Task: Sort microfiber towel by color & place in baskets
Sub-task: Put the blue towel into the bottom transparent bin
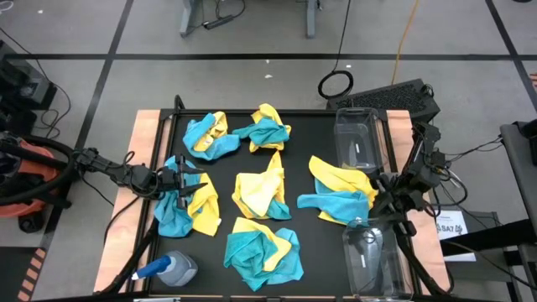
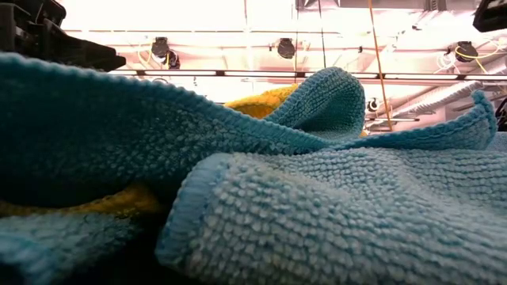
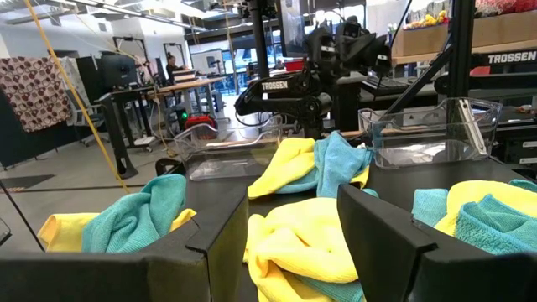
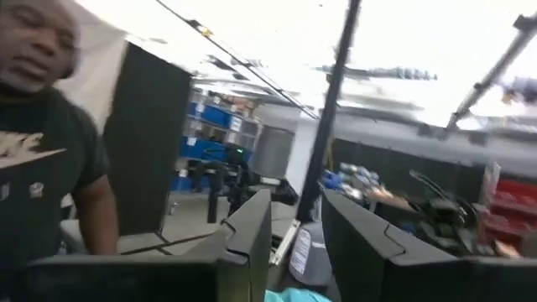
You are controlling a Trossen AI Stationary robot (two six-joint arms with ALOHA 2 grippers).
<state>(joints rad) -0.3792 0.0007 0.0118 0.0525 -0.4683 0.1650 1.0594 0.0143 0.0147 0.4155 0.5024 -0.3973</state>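
Several heaps of yellow and teal microfiber towels lie on the black table top: two at the far side (image 1: pixel 210 134) (image 1: pixel 267 128), one in the middle (image 1: pixel 262 191), one near (image 1: pixel 262 250), one left (image 1: pixel 186 208), one right (image 1: pixel 340 195). Two clear baskets stand along the right edge, one far (image 1: pixel 359 138) and one near (image 1: pixel 379 258). My left gripper (image 1: pixel 191 178) (image 3: pixel 289 243) stands open and level over the left heap's far edge, a yellow towel (image 3: pixel 302 243) showing beyond its gap. My right gripper (image 1: pixel 379 195) (image 4: pixel 298 231) is open, tipped upward between the baskets, beside the right heap.
A blue-capped spray bottle (image 1: pixel 172 270) stands at the near left corner. A teal towel (image 2: pixel 317 198) fills the low view right at the camera. A person in a dark shirt (image 4: pixel 50 168) stands by the table. Wooden side strips (image 1: pixel 147 143) flank the black top.
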